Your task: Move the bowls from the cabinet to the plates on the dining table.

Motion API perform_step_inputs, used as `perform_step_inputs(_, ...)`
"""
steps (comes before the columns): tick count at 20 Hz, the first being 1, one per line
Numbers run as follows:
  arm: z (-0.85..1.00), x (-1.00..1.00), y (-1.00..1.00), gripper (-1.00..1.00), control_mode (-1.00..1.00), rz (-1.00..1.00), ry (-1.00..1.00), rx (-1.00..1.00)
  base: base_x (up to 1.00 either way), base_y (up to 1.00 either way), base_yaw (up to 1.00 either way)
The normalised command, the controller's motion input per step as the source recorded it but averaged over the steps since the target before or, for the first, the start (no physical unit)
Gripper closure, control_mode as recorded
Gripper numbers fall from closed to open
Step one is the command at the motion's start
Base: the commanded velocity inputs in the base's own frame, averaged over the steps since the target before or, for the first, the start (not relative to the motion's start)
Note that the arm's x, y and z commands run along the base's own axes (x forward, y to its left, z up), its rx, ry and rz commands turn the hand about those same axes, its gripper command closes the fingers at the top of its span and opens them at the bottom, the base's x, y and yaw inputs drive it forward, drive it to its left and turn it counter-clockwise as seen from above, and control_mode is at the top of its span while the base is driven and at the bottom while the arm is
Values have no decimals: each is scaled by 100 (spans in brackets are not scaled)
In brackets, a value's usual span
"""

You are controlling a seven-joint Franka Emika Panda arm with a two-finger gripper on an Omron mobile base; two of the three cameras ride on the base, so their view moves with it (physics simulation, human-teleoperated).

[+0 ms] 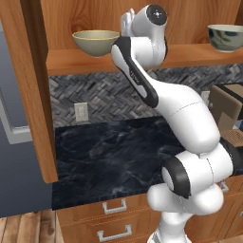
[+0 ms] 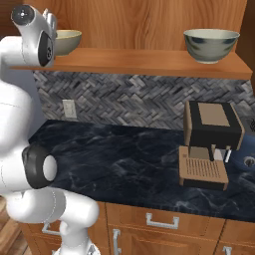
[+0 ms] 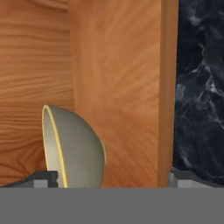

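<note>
Left base view: the cabinet's shelf (image 1: 85, 61) runs across the top, above a grey herringbone backsplash and a black marble counter (image 1: 104, 156). A tan bowl (image 1: 96, 42) sits on the shelf's left part, and a blue-mottled bowl (image 1: 227, 37) stands far along the shelf at the right edge. The open cabinet door (image 1: 35, 90) hangs down left of the shelf. The gripper (image 1: 127, 21) is raised at shelf height just right of the tan bowl. A wall socket (image 1: 81, 112) is below the shelf.

Right base view: the mottled bowl sits on the shelf's right end, above a coffee machine (image 2: 209, 144) on the counter.

Hand view: the tan bowl lies between the fingertips (image 3: 43, 178), which stand wide, not closed on it.
</note>
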Motion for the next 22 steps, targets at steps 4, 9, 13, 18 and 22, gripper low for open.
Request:
perform_step_inputs(4, 0, 39, 0, -100, -100, 4, 0, 0, 0, 0, 0)
perform_step_inputs(9, 0, 37, 0, -100, -100, 5, 0, 0, 0, 0, 0)
perform_step_inputs(13, 0, 31, 9, -100, -100, 8, 0, 0, 0, 0, 0)
perform_step_inputs(18, 0, 29, 17, -100, -100, 10, 0, 0, 0, 0, 0)
perform_step_inputs(22, -1, 27, 16, -100, -100, 11, 0, 0, 0, 0, 0)
